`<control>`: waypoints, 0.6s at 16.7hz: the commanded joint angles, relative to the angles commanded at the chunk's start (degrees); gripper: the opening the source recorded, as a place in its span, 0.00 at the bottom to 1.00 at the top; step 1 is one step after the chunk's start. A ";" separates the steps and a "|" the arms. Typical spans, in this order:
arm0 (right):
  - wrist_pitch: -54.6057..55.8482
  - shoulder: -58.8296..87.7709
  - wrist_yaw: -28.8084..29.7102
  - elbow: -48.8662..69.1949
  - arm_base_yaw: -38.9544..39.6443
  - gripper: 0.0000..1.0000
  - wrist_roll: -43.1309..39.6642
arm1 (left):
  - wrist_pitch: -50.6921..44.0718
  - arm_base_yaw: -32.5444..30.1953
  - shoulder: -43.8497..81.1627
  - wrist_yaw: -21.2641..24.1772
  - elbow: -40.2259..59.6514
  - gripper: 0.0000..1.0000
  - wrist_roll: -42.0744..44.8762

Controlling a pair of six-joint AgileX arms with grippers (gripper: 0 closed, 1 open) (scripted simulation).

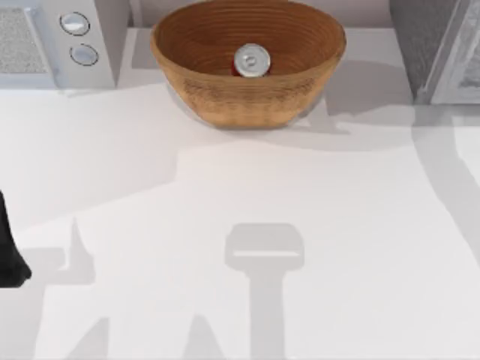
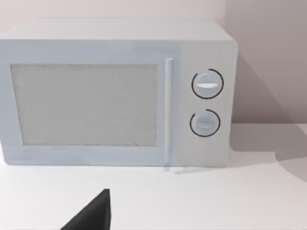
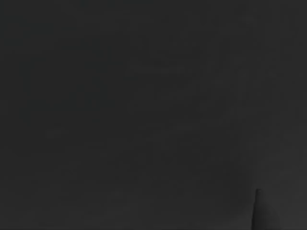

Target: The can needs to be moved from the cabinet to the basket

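The can (image 1: 251,61) is sitting upright inside the basket (image 1: 187,45), so I am judging the move done. It looks light, rigid and slick; I would pinch its red side. My right wrist view is dark, so the right gripper's state is not readable.

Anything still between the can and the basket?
Nothing: the can already sits upright inside the basket, away from the cabinet. Left arm is parked at the table's left edge. Right wrist view is dark.
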 joint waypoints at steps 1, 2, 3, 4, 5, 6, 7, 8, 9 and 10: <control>-0.12 -0.29 2.84 -0.44 2.85 1.00 -0.03 | 0.00 0.00 0.00 0.00 0.00 1.00 0.00; -0.24 -0.54 5.10 -0.84 5.11 1.00 -0.07 | 0.00 0.00 0.00 0.00 0.00 1.00 0.00; -0.33 -0.73 6.76 -1.18 6.78 1.00 -0.10 | 0.00 0.00 0.00 0.00 0.00 1.00 0.00; -0.40 -0.86 7.80 -1.42 7.83 1.00 -0.12 | 0.00 0.00 0.00 0.00 0.00 1.00 0.00; -0.42 -0.91 8.20 -1.52 8.23 1.00 -0.13 | 0.00 0.00 0.00 0.00 0.00 1.00 0.00; -0.42 -0.91 8.20 -1.52 8.23 1.00 -0.13 | 0.00 0.00 0.00 0.00 0.00 1.00 0.00; -0.42 -0.91 8.20 -1.52 8.23 1.00 -0.13 | 0.00 0.00 0.00 0.00 0.00 1.00 0.00; -0.42 -0.91 8.20 -1.52 8.23 1.00 -0.13 | 0.00 0.00 0.00 0.00 0.00 1.00 0.00; -0.83 -2.19 9.27 -1.02 6.89 1.00 -0.84 | 0.00 0.00 0.00 0.00 0.00 1.00 0.00; -0.72 -2.00 9.10 -0.87 6.67 1.00 -0.85 | 0.00 0.00 0.00 0.00 0.00 1.00 0.00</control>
